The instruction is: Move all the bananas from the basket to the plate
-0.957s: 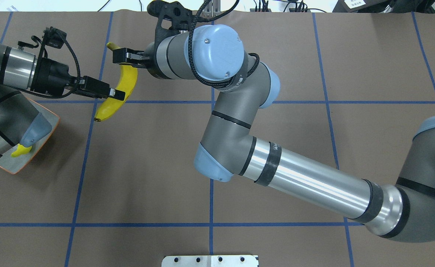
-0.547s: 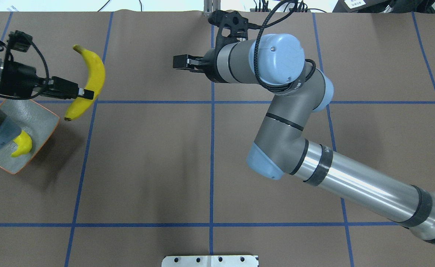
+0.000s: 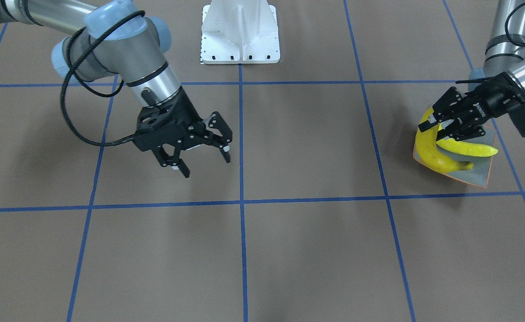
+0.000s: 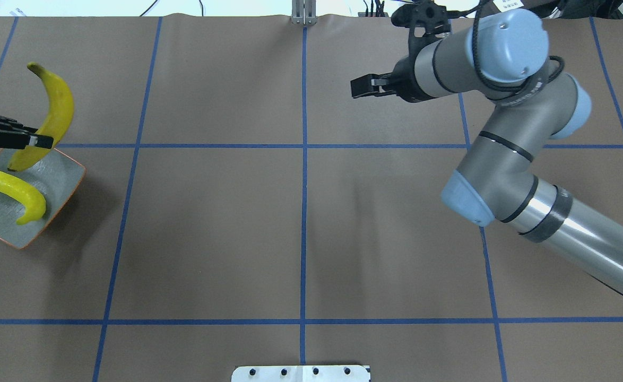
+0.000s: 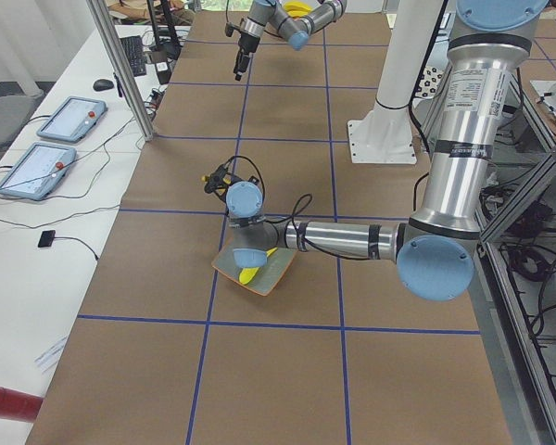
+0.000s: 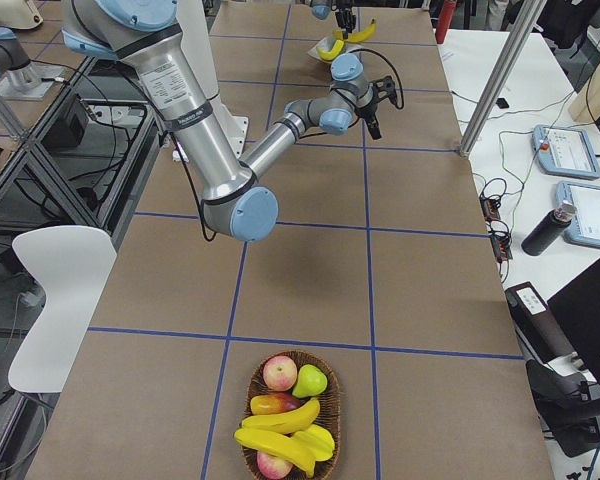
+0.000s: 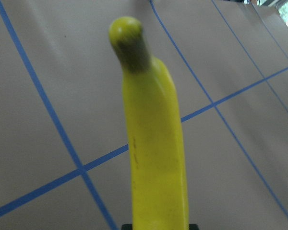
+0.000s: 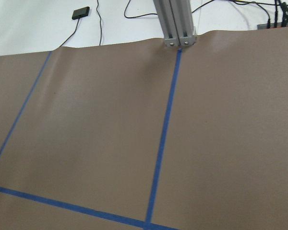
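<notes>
In the front-facing view the held banana [image 3: 425,150] is clamped in the left end effector [image 3: 433,127] at the plate [image 3: 479,175], with its dark stem tip pointed away from the robot. Whether it touches the plate cannot be told. A second banana [image 3: 466,150] is laid across the plate, beneath that end effector. The right end effector [image 3: 205,164] is hung over the bare counter [image 3: 311,250], well apart from the plate, with its fingers spread wide and nothing between them.

In the overhead view the held banana is gripped below its middle. Its blunt end is seen over the plate's far corner, and its stem end reaches out past the plate's rim over the counter. The second banana is seen lying on the plate, just beside that blunt end.

In the left side view the plate is partly hidden by the near arm's wrist, and a bit of yellow is shown on it.

In the right side view the basket [image 6: 250,400] is found at the near end of the counter, well apart from the plate at the far end. Other bananas [image 6: 280,443] are piled in it with apples [image 6: 280,373] and a pear [image 6: 311,380].

In the left wrist view the held banana is shown blurred and upright in the middle, stem tip uppermost, against blue tape lines [image 7: 41,86].

In the right wrist view the counter, tape lines and a metal post [image 8: 175,21] at its far edge are shown
</notes>
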Action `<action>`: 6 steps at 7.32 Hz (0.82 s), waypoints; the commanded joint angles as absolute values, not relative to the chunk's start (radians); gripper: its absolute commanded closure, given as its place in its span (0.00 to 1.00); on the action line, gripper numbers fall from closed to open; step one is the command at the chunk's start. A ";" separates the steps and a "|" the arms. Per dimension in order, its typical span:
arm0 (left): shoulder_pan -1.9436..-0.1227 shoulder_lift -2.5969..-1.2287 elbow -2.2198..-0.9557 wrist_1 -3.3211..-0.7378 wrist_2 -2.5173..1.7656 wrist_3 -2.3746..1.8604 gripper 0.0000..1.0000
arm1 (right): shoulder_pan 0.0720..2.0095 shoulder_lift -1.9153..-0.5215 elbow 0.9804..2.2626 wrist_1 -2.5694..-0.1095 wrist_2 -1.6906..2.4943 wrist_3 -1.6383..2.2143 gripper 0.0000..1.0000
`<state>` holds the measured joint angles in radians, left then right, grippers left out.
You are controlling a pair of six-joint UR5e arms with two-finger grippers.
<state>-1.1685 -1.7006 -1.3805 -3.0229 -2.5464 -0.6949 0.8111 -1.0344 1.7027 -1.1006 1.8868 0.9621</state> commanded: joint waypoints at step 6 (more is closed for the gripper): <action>-1.172 -1.687 -1.204 -3.023 -2.508 0.063 0.31 | 1.048 -1.296 1.743 -1.094 2.108 0.563 0.00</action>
